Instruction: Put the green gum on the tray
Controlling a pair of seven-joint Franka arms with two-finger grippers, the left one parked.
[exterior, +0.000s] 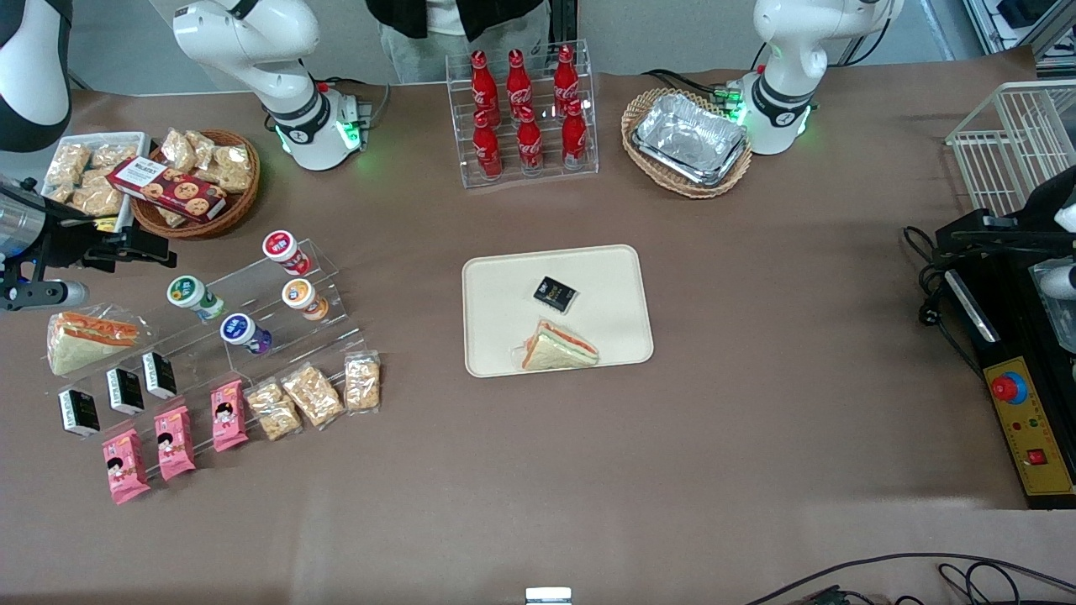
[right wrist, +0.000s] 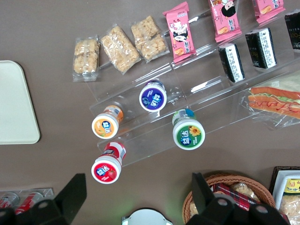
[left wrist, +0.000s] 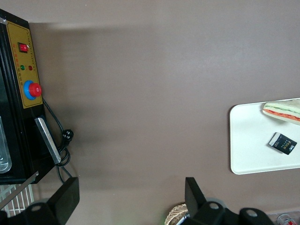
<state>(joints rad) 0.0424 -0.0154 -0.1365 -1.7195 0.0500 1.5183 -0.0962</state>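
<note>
The green gum (exterior: 187, 292) lies on the clear acrylic step stand, its white-rimmed green lid facing up; it also shows in the right wrist view (right wrist: 189, 133). The cream tray (exterior: 504, 336) lies mid-table and holds a sandwich (exterior: 559, 346) and a small black packet (exterior: 555, 293). The tray's edge also shows in the right wrist view (right wrist: 14, 108) and in the left wrist view (left wrist: 248, 140). My right gripper (right wrist: 136, 197) is open and empty. It hovers above the table (exterior: 139, 245) at the working arm's end, apart from the green gum and a little farther from the front camera.
On the same stand lie the purple-lidded (exterior: 239, 329), orange-lidded (exterior: 299, 296) and red-lidded (exterior: 280, 246) bottles. Snack packets, black boxes and a wrapped sandwich (exterior: 88, 336) lie around it. A snack basket (exterior: 197, 181), a cola rack (exterior: 523, 109) and a foil tray (exterior: 689, 139) stand farther back.
</note>
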